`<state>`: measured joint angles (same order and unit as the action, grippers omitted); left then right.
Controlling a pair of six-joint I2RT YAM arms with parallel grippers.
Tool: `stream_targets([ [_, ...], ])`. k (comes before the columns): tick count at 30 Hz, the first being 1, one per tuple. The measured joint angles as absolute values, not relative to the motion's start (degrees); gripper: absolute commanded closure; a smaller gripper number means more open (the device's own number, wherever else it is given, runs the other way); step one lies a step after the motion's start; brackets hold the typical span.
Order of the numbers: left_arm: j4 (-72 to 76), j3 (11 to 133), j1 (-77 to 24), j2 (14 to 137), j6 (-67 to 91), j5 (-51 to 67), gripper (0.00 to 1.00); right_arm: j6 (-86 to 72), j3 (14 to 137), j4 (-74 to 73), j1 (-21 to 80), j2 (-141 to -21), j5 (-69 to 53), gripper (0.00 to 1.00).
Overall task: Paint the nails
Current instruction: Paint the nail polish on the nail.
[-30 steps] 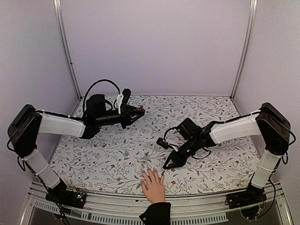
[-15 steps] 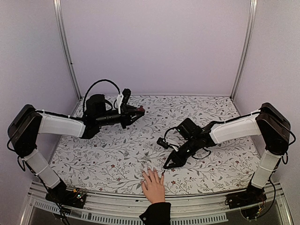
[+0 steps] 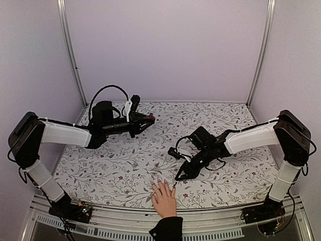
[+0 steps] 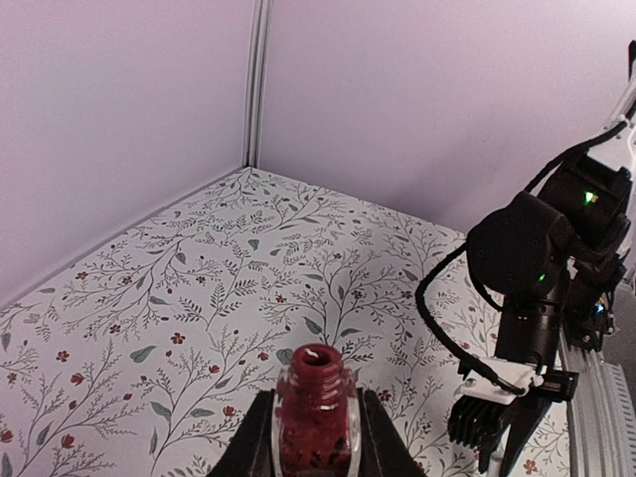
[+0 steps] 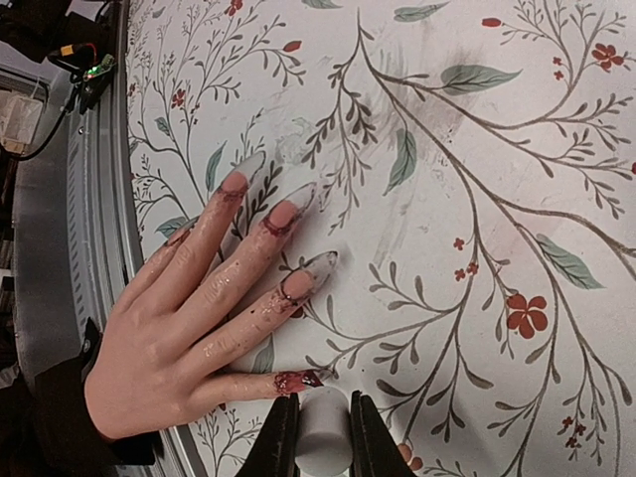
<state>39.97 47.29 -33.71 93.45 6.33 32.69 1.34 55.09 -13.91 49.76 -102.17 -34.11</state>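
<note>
One open bottle [image 4: 316, 422], white cap [image 5: 324, 434] beside nails [image 5: 320, 263]

The left gripper [image 4: 315, 452] has its two black fingers [image 4: 256, 449] pressed against either side of a small dark-red glass bottle [image 4: 316, 422], which stands upright with its round neck uncapped. Beyond it stretches a white tablecloth printed with grey-green sprigs and tiny red flowers [image 4: 169, 298]. Plain lilac walls [image 4: 119, 119] meet at a silver metal post [image 4: 258, 84] in the far right corner. Nearer and to the right, the black right arm [image 4: 532, 263] bends down toward the cloth, with green lights lit and a black cable loop [image 4: 437, 318] hanging beside it.
</note>
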Motion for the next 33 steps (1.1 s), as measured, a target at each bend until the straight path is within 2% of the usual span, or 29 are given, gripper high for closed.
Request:
stream_targets([
  [33,39.9,47.3,-33.7,93.4,6.3,32.6,1.0,3.2,54.3,-14.5,50.2,-97.9,-34.5,1.0],
])
